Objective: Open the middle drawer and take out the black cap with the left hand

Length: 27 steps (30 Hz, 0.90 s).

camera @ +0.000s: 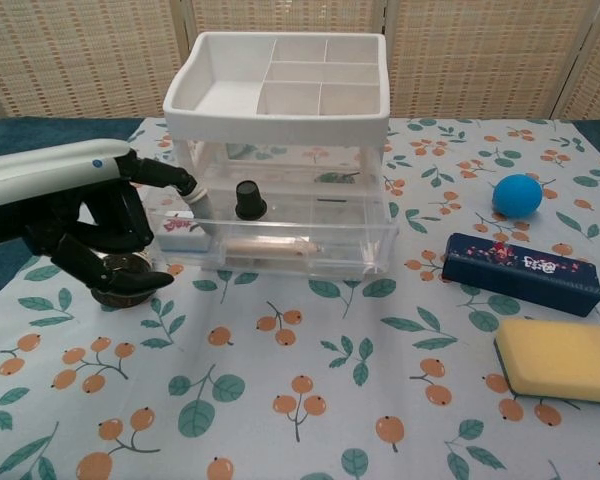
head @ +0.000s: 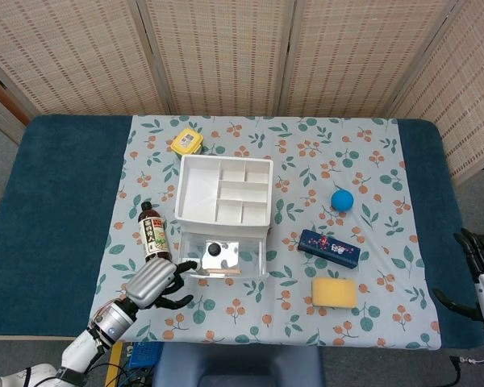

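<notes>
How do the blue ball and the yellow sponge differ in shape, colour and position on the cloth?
The blue ball is round, while the yellow sponge is a flat rectangular block. The ball is bright blue; the sponge is yellow with a darker underside in the chest view. The ball lies farther from the robot, beyond the dark blue box; the sponge lies nearer. Both rest untouched on the floral cloth, right of the drawer unit.

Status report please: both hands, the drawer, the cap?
Left hand touching middle drawer corner, holding nothing. Right hand idle at table edge. Drawer pulled out; black cap exposed inside, unobstructed.
</notes>
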Each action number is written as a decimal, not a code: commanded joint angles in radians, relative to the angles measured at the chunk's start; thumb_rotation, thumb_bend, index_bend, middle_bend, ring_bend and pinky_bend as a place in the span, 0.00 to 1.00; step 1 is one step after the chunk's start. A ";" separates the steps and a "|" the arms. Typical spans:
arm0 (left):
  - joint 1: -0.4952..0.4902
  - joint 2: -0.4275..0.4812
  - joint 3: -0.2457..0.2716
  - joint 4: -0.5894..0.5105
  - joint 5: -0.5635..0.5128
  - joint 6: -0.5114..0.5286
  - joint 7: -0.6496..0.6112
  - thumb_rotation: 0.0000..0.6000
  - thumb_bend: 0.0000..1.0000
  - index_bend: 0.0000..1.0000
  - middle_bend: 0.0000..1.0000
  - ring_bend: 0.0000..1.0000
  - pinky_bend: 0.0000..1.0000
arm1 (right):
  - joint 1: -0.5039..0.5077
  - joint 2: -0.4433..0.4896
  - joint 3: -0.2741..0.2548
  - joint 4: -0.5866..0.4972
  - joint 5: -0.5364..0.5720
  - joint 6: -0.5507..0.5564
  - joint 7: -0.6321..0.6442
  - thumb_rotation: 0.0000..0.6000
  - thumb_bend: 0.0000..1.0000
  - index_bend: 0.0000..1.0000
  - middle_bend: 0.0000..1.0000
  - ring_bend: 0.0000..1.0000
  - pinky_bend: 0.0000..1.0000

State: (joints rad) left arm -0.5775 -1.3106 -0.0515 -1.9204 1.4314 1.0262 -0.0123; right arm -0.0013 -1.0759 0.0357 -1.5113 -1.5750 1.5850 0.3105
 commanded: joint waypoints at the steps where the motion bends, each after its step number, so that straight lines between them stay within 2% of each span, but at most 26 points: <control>1: 0.001 0.004 0.001 -0.004 0.002 0.001 0.000 1.00 0.30 0.34 0.99 1.00 1.00 | 0.000 0.001 0.000 -0.001 -0.001 0.001 0.000 1.00 0.20 0.00 0.00 0.00 0.00; 6: 0.009 0.022 0.008 -0.021 0.005 0.011 0.001 1.00 0.30 0.25 0.99 1.00 1.00 | 0.001 0.016 -0.003 -0.012 -0.014 0.005 0.009 1.00 0.20 0.00 0.00 0.00 0.00; 13: 0.030 0.102 0.020 -0.088 0.041 0.050 0.041 1.00 0.30 0.25 0.99 1.00 1.00 | 0.004 0.038 -0.001 -0.033 -0.028 0.014 -0.008 1.00 0.20 0.00 0.00 0.00 0.00; 17: 0.024 0.145 -0.014 -0.092 0.075 0.086 0.064 1.00 0.30 0.29 0.99 1.00 1.00 | 0.004 0.042 -0.001 -0.041 -0.038 0.022 -0.009 1.00 0.20 0.00 0.00 0.00 0.00; 21: -0.004 0.159 -0.062 -0.049 0.116 0.109 0.094 1.00 0.30 0.38 0.99 1.00 1.00 | 0.004 0.043 -0.003 -0.049 -0.050 0.030 -0.014 1.00 0.20 0.00 0.00 0.00 0.00; 27: -0.080 0.155 -0.101 0.059 0.184 0.064 0.194 1.00 0.30 0.39 0.99 1.00 1.00 | -0.001 0.041 -0.008 -0.054 -0.056 0.039 -0.013 1.00 0.20 0.00 0.00 0.00 0.00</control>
State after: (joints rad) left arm -0.6284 -1.1546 -0.1364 -1.8914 1.6027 1.1117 0.1428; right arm -0.0016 -1.0350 0.0277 -1.5653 -1.6307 1.6234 0.2972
